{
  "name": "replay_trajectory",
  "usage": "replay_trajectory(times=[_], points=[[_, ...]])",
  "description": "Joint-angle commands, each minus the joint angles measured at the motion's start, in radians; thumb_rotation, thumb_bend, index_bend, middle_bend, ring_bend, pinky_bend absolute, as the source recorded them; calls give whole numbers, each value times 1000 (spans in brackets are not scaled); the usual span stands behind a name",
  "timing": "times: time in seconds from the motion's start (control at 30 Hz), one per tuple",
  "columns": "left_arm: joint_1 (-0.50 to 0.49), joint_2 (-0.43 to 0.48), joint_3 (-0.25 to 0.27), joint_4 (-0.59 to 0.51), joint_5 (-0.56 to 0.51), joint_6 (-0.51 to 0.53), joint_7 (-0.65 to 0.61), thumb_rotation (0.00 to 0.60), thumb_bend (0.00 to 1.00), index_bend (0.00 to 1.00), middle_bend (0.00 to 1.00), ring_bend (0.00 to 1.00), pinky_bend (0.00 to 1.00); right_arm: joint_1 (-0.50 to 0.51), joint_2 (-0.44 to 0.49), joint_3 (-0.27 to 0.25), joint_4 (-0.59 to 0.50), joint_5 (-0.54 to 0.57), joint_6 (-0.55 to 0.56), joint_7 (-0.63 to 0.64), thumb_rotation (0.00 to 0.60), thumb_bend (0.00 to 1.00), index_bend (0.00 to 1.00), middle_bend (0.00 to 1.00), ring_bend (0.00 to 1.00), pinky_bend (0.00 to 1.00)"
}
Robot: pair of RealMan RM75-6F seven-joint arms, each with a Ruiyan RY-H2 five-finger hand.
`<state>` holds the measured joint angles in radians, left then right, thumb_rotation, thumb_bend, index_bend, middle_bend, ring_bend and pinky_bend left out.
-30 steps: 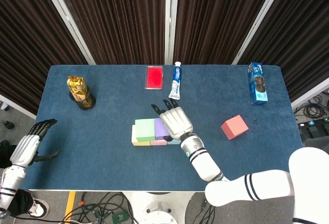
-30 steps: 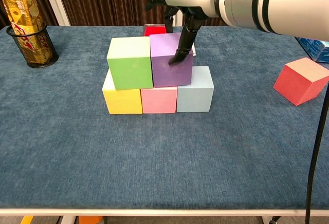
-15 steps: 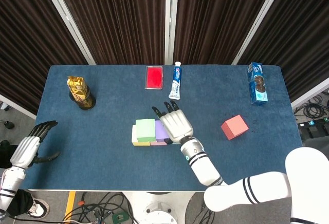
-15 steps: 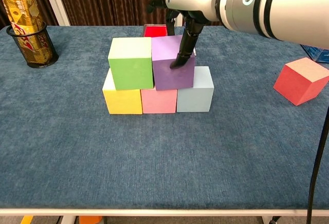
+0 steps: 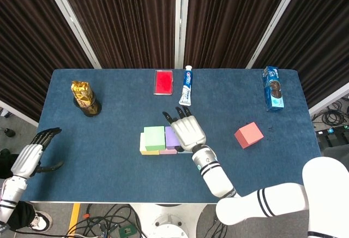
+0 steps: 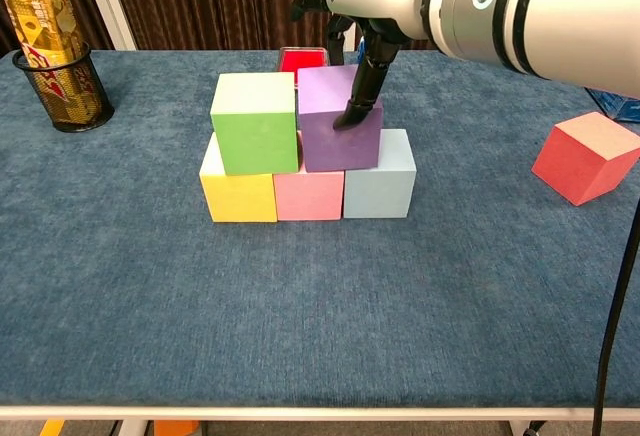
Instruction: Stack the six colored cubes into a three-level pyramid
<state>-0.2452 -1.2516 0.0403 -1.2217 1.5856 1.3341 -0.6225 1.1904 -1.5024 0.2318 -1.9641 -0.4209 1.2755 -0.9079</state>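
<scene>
Yellow [image 6: 238, 196], pink [image 6: 310, 194] and light blue [image 6: 380, 186] cubes form a row on the blue table. On them rest a green cube [image 6: 255, 121] [image 5: 154, 138] and a purple cube [image 6: 340, 141] [image 5: 170, 136]. My right hand [image 5: 188, 130] [image 6: 365, 46] lies over the purple cube and grips it, with a dark finger [image 6: 357, 106] pressed on its front face and the others behind. A red cube [image 5: 248, 134] [image 6: 585, 156] sits alone to the right. My left hand [image 5: 30, 157] hangs off the table's near left corner, fingers apart, holding nothing.
A snack bag in a black mesh cup [image 5: 84, 99] [image 6: 50, 56] stands at the far left. A flat red box [image 5: 163, 82] and a toothpaste tube [image 5: 186, 85] lie behind the stack. A blue carton [image 5: 274, 88] lies at the far right.
The right hand has nudged the purple cube slightly to the right, opening a thin gap beside the green cube. The left hand has hardly moved.
</scene>
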Motion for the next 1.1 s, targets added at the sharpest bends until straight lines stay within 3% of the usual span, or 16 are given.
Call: replay_trajectory(times=[0.03,1.1], points=[[1,-1,0,0,0,2,0,600,228,86,67,0,48,0,-2,1,1,0,-1,-1,600,119,0,587,43,0],[3,-5,6,20,-3,-3,-18,600,228,86,67,0,48,-1,-32,19,27,15,1,-14,600,122,0,591,43,0]])
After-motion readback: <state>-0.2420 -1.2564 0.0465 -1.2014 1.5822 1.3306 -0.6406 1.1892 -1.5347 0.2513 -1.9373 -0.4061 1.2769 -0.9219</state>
